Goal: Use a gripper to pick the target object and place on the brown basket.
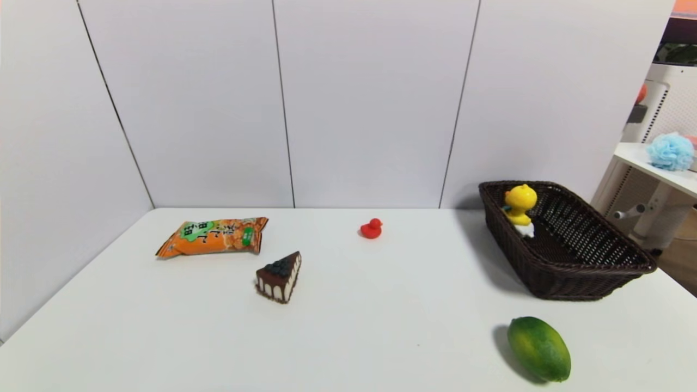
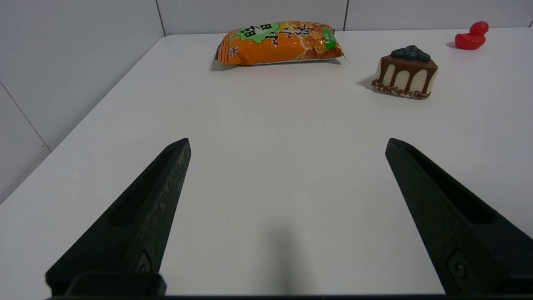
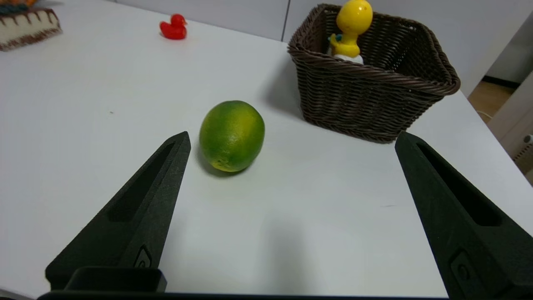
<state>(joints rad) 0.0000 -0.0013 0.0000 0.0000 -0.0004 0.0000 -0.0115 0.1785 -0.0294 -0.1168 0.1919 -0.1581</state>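
The yellow duck toy (image 1: 520,206) with its white base stands inside the brown wicker basket (image 1: 593,272) at the table's right, near the basket's far left corner. It also shows in the right wrist view (image 3: 353,25), inside the basket (image 3: 374,100). Neither arm shows in the head view. My left gripper (image 2: 287,143) is open and empty above bare table at the near left. My right gripper (image 3: 291,137) is open and empty above the table, short of the basket, with the green fruit near one finger.
A green lime-like fruit (image 1: 539,348) lies near the front right edge. A small red duck (image 1: 371,228), a cake slice (image 1: 279,276) and an orange snack bag (image 1: 213,237) lie on the white table (image 1: 381,326). A side shelf stands beyond the right edge.
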